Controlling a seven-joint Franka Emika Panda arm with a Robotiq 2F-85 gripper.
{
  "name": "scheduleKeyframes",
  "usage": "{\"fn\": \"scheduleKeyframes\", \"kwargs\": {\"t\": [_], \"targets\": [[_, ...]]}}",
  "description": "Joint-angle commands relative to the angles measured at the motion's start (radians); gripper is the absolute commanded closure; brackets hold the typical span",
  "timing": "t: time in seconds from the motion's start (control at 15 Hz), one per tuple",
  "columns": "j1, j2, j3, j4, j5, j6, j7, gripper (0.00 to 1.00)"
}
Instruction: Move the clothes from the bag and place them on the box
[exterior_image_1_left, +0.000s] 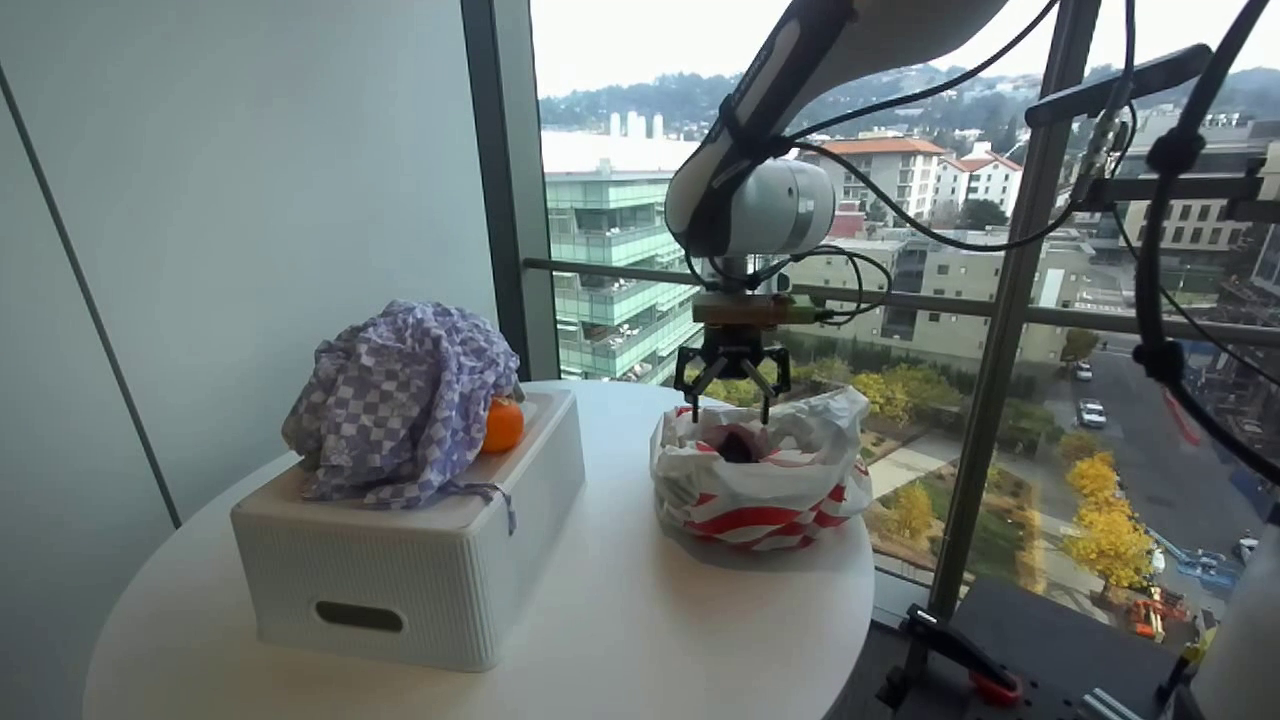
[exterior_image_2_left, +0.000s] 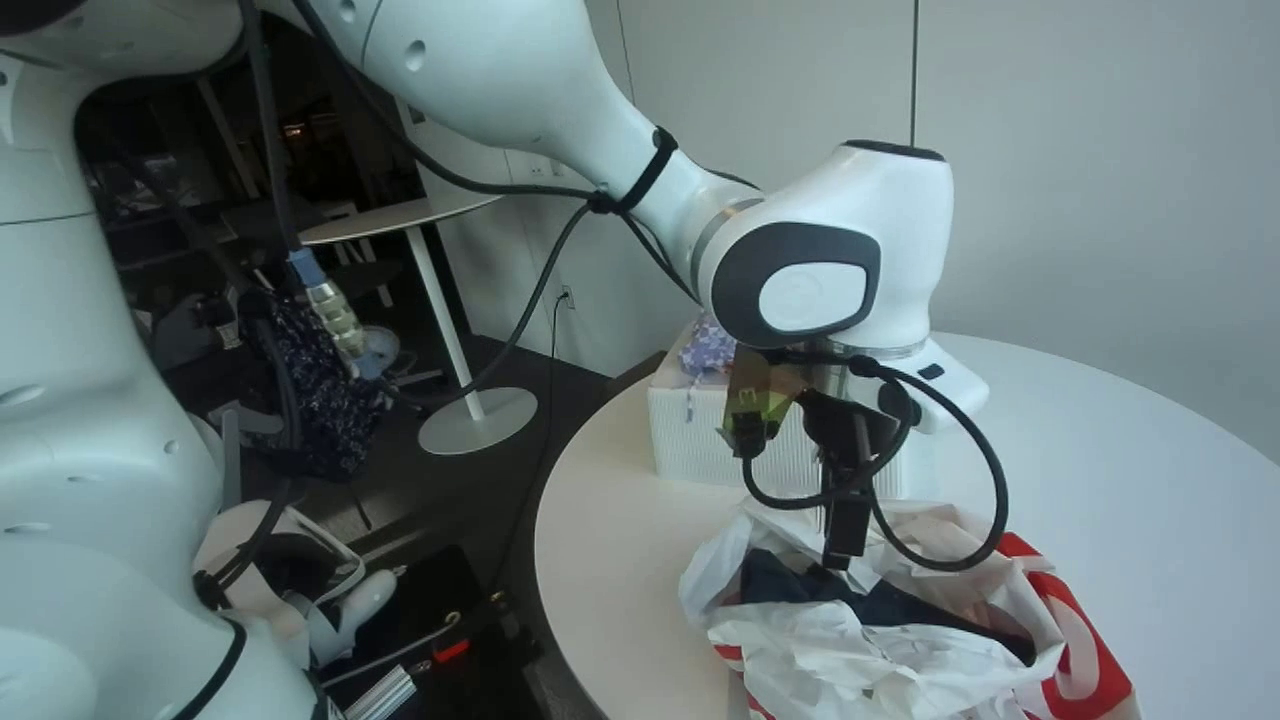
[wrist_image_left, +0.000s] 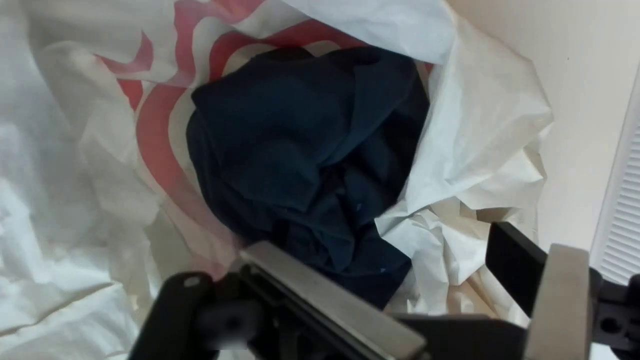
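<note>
Navy cloth (exterior_image_1_left: 738, 448) lies down inside the plastic bag (exterior_image_1_left: 765, 520), close to the right-hand edge of the round tabletop (exterior_image_1_left: 650, 640) in an exterior view; the gripper (exterior_image_1_left: 731, 417) hangs right over the bag's mouth, fingers spread, nothing pinched between them; looks like the reach for a garment, the pick not yet made; over towards the left edge stands the white box (exterior_image_1_left: 430, 580), a checked cloth (exterior_image_1_left: 405, 400) heaped on its top with an orange round object (exterior_image_1_left: 503, 427) beside it, so I judge the job part done.

Also in an exterior view, the bag sits on the near side of the tabletop, the box nearer the far edge; one finger points down at the navy folds, the gap hidden from here; next up, I'd say, a careful drop, a squeeze on fabric rather than bag wall, then a lift across to the box.

Now the wrist view, and both fingers show well apart, one across the cloth's lower end, the other by the crumpled rim; the cloth is a loose, rumpled bundle, deep folds, one flap turned over on top; soft and easily pinched, I reckon, but liable to drag the thin bag along.
</note>
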Motion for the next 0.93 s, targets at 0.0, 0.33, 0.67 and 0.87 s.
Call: {"fn": "scheduleKeyframes", "kwargs": {"t": [0.0, 0.33, 0.67, 0.87], "targets": [[-0.013, 0.022, -0.013, -0.109, 0.092, 0.147, -0.042, 0.00], [-0.020, 0.103, -0.031, -0.183, 0.124, 0.331, -0.044, 0.00], [-0.021, 0.186, 0.024, -0.194, 0.233, 0.506, -0.081, 0.00], [-0.019, 0.211, 0.036, -0.193, 0.257, 0.565, -0.077, 0.15]]}}
